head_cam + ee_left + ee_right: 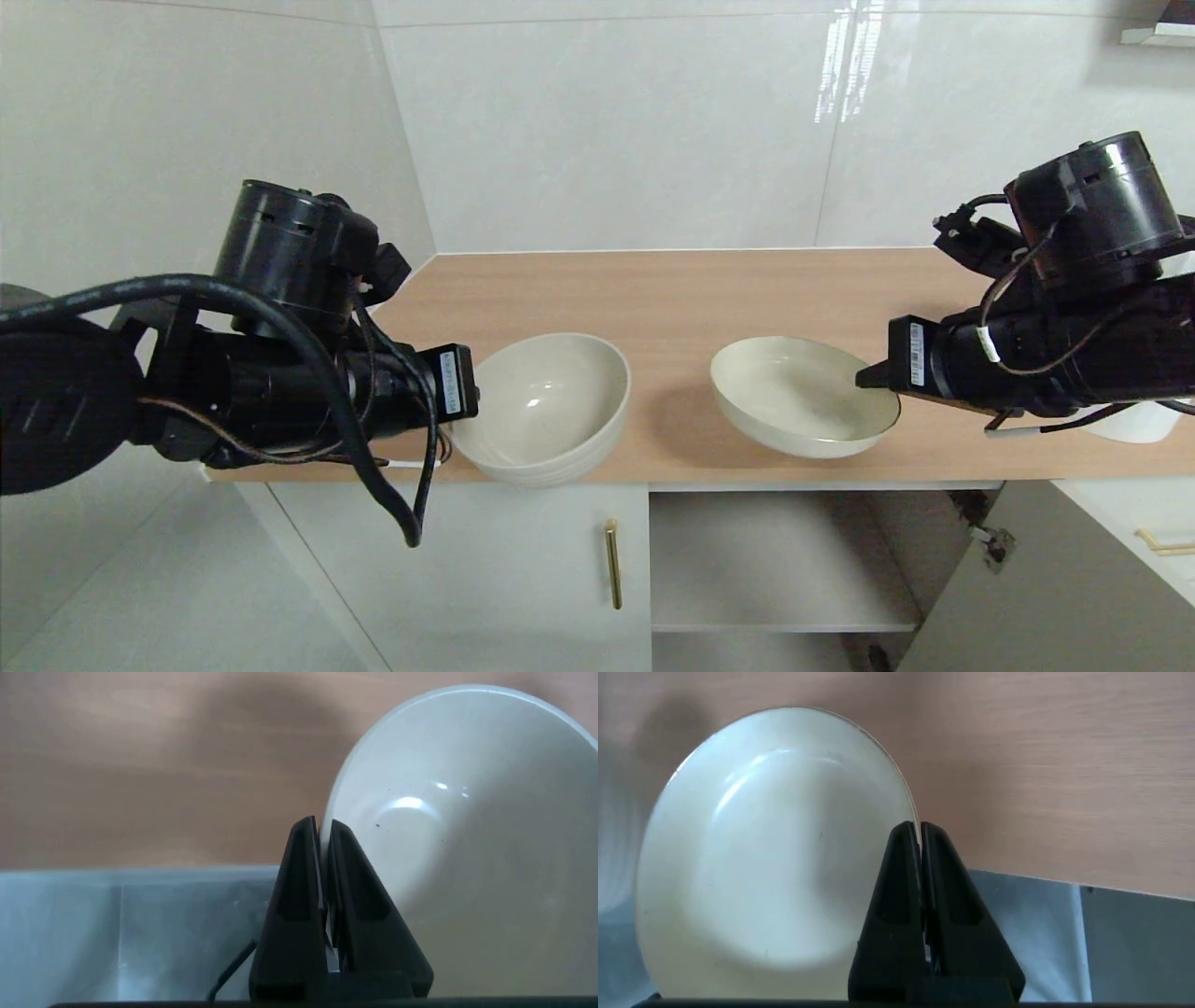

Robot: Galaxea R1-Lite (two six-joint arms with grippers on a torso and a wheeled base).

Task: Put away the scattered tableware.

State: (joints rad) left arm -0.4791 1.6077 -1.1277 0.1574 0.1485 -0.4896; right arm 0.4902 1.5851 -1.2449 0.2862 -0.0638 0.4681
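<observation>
A deep cream bowl [546, 406] hangs tilted over the front edge of the wooden counter [672, 299], and my left gripper [470, 392] is shut on its near-left rim. The left wrist view shows the fingers [304, 859] pinching the rim of that bowl [467, 821]. To the right, a shallower cream bowl [798, 397] is also tilted, with my right gripper [870, 378] shut on its right rim. In the right wrist view, the thin rim of this bowl [775, 859] sits between the closed fingers [898, 859].
Below the counter, a cabinet compartment [775, 560] stands open with one shelf, its door [1027, 588] swung out to the right. A closed door with a gold handle [611, 565] lies left of it. A white object [1134, 422] sits behind the right arm.
</observation>
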